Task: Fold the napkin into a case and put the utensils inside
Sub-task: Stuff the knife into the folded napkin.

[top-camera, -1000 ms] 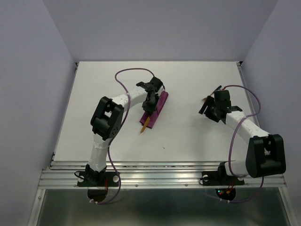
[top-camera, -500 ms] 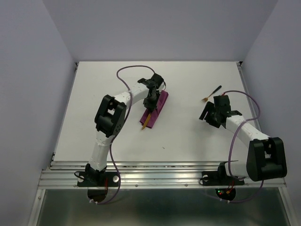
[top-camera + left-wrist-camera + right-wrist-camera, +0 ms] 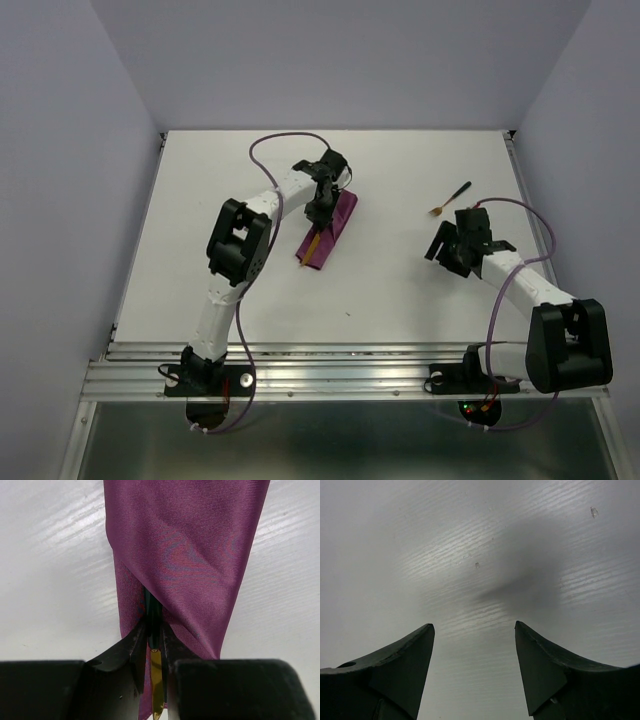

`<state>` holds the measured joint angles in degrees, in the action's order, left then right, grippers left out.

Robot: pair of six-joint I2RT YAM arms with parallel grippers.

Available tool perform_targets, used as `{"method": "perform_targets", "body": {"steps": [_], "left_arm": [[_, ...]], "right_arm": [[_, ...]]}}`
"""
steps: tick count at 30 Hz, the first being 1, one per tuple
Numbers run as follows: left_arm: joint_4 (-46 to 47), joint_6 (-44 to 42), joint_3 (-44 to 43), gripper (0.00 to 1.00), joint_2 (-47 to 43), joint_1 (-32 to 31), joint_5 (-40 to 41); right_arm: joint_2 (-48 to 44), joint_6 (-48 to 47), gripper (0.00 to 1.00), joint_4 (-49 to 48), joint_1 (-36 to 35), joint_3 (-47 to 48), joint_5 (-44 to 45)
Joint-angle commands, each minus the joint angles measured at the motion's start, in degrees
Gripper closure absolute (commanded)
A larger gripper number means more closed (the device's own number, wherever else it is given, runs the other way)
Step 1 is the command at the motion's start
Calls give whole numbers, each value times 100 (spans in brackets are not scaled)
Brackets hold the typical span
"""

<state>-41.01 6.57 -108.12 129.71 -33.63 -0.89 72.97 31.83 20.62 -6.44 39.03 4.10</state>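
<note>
The magenta-purple case (image 3: 332,225) lies folded as a narrow pocket left of the table's middle; it fills the upper left wrist view (image 3: 185,550). My left gripper (image 3: 320,208) is shut on a knife (image 3: 155,655) with a black handle and gold blade. The handle goes into the case's folds, and the gold blade shows at the near end (image 3: 312,246). The second utensil (image 3: 450,199), black-handled with a gold end, lies on the table at the right. My right gripper (image 3: 446,250) is open and empty, a little nearer than that utensil, over bare table (image 3: 475,580).
The white table (image 3: 400,280) is walled by pale purple panels at the back and sides. A metal rail (image 3: 340,360) runs along the near edge by the arm bases. Purple cables loop over both arms.
My left gripper has pushed the knife farther into the case, so less gold blade shows. My right gripper has drawn back toward the near edge.
</note>
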Motion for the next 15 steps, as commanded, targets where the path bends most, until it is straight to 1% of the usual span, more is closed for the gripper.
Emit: {"method": "perform_targets", "body": {"steps": [1,9,15], "left_arm": [[-82,-226,-377,100,81,49,220],[-56,-393,-658,100,142,84,221],[111,-516,-702,100,177,102,185]], "right_arm": [[-213,33,29,-41,-7,-70,152],[-169,51,27,-58,-7,-141,135],[-116,42,25,-129,-7,-176,91]]}}
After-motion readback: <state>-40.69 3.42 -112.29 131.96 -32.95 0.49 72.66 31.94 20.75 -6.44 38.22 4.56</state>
